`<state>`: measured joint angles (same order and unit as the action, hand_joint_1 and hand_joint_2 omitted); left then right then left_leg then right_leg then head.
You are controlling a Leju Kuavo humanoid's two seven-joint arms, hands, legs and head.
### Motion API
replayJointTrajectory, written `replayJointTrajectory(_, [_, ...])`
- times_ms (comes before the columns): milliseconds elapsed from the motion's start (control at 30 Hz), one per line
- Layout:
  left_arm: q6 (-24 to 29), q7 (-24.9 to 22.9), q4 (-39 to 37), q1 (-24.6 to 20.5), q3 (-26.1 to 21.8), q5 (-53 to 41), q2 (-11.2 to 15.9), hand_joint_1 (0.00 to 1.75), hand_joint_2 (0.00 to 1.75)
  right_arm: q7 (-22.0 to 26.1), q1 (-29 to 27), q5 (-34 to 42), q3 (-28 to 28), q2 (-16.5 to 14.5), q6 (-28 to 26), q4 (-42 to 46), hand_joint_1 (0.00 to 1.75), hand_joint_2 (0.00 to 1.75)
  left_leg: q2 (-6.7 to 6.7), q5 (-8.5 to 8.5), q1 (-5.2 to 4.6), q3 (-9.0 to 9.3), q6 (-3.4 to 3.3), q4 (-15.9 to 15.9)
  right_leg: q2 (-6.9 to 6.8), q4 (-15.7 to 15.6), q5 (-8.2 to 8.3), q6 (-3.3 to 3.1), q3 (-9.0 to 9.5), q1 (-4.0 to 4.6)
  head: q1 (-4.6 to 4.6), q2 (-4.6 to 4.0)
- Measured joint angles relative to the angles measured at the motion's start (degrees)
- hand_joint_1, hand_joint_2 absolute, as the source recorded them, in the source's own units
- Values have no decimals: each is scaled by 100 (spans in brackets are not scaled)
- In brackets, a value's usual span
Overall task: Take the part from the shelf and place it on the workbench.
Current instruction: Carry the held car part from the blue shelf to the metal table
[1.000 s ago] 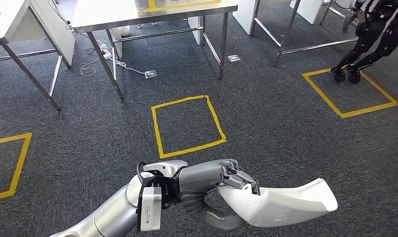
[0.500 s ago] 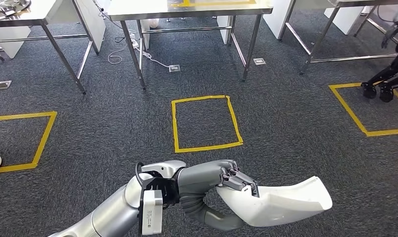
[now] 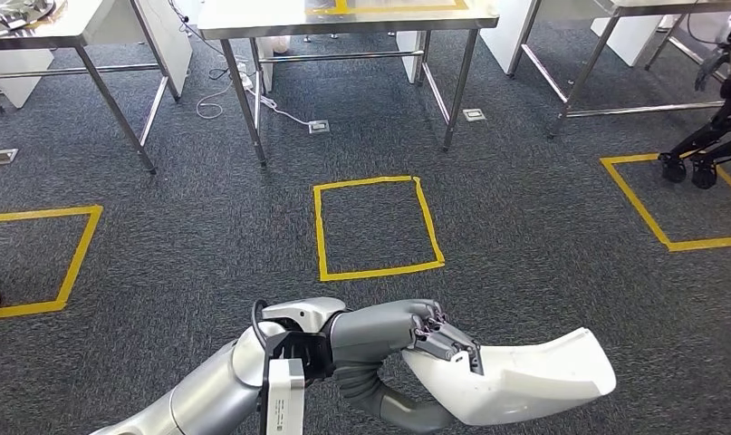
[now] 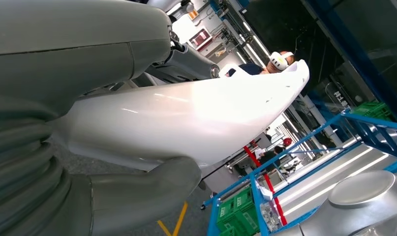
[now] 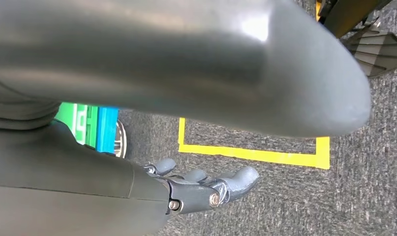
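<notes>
From the head camera I see my left hand clamped on the white part, dark fingers curled over its near end and the thumb under it, holding it up over the dark carpet floor. The part is a long curved white shell, its wider open end pointing off to my right. Left wrist camera has the same part up close, glossy, pressed between thumb and fingers. My right hand hangs low above the carpet, fingers loosely curled toward each other with nothing in them. Ahead on the floor is a yellow tape square, more yellow squares at far left and far right. Beyond the middle square stands a metal counter on legs, another counter to the left of it. Another dark robot's legs stand in the right square.
</notes>
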<state>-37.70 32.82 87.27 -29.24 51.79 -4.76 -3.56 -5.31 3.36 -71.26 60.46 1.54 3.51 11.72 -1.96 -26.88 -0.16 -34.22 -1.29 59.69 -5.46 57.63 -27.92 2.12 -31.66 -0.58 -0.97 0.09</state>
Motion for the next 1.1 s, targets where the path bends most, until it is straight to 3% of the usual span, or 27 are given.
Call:
replayJointTrajectory(300, [6, -16, 62, 1, 30, -7, -2, 175, 175, 16, 0, -14, 0, -5, -2, 1, 0, 0, 0, 8, 14, 2, 12, -7, 3, 7, -3, -4, -3, 13, 0, 0])
replayJointTrajectory(433, [6, -19, 89, 3, 50, -9, -1, 175, 175, 24, 16, -16, 0, -12, -3, 2, 0, 0, 20, 0, -8, -6, -68, -43, -22, -31, 16, 48, 20, -23, -3, 0])
replayJointTrajectory(467, [6, -17, 102, 1, 53, -9, -3, 175, 175, 27, 24, -17, 0, -13, -5, 2, 0, 0, 35, 27, 14, 23, -89, -99, 51, 0, -11, 62, 16, -31, -2, 0])
replayJointTrajectory(500, [6, -17, 114, -3, 54, -9, -11, 175, 175, 28, 29, -18, 0, -13, -7, 2, 0, 0, 50, 59, 35, 52, -110, -153, 168, 111, -90, 74, -29, -38, 2, 0])
replayJointTrajectory(567, [6, -16, 124, -8, 56, -8, -35, 175, 175, 26, 18, -18, 0, -13, -8, 2, 0, 0, 86, 97, 55, 87, -137, -211, 435, 678, -406, 103, -298, -56, 19, 0])
replayJointTrajectory(633, [6, -22, 124, 2, 61, -8, -50, 175, 175, 19, -10, -16, 1, -14, -4, 2, 0, 0, 137, 99, 58, 80, -138, -203, 518, 1393, -692, 138, -674, -72, 32, 0])
replayJointTrajectory(667, [6, -25, 124, 7, 64, -8, -50, 175, 175, 17, -23, -16, 2, -14, -3, 2, 0, 0, 168, 92, 66, 78, -123, -192, 523, 1549, -690, 159, -774, -90, 34, 0])
replayJointTrajectory(700, [6, -27, 124, 10, 66, -8, -50, 175, 175, 18, -29, -16, 2, -13, -2, 2, 0, 0, 197, 80, 84, 77, -96, -170, 524, 1468, -568, 184, -761, -117, 35, 0])
replayJointTrajectory(800, [6, -29, 126, 8, 69, -9, -55, 175, 175, 23, -29, -16, 2, -28, -1, -1, 0, 0, 264, -9, 135, 47, 53, -26, 550, 449, -45, 273, -310, -208, 62, 0])
replayJointTrajectory(867, [6, -35, 132, 5, 79, -9, -64, 175, 175, 22, -24, -16, 3, -42, 0, -2, 0, 0, 297, -55, 111, 14, 155, 40, 582, 190, -6, 203, -202, -214, 85, 0])
replayJointTrajectory(933, [6, -40, 140, 3, 95, -9, -70, 175, 175, 22, -19, -16, 6, -40, 1, 0, 0, 0, 314, -60, 110, 14, 227, 22, 584, 231, -24, 59, -225, -199, 75, 0])
replayJointTrajectory(1000, [6, -40, 148, 1, 107, -8, -70, 175, 175, 26, -16, -16, 12, -39, 3, 0, 0, 0, 291, -136, 137, -11, 277, 118, 571, 226, -21, -39, -213, -192, 63, 0])
replayJointTrajectory(1033, [6, -40, 154, -1, 113, -8, -70, 175, 175, 27, -14, -16, 17, -39, 3, 0, 0, 0, 274, -256, 141, -98, 291, 321, 563, 222, -21, -80, -205, -187, 55, 0])
replayJointTrajectory(1100, [6, -39, 162, 1, 128, -7, -64, 175, 175, 28, -16, -16, 30, -38, 3, 0, 0, 0, 245, -613, 133, -446, 292, 1052, 545, 221, -33, -132, -200, -160, 35, 0])
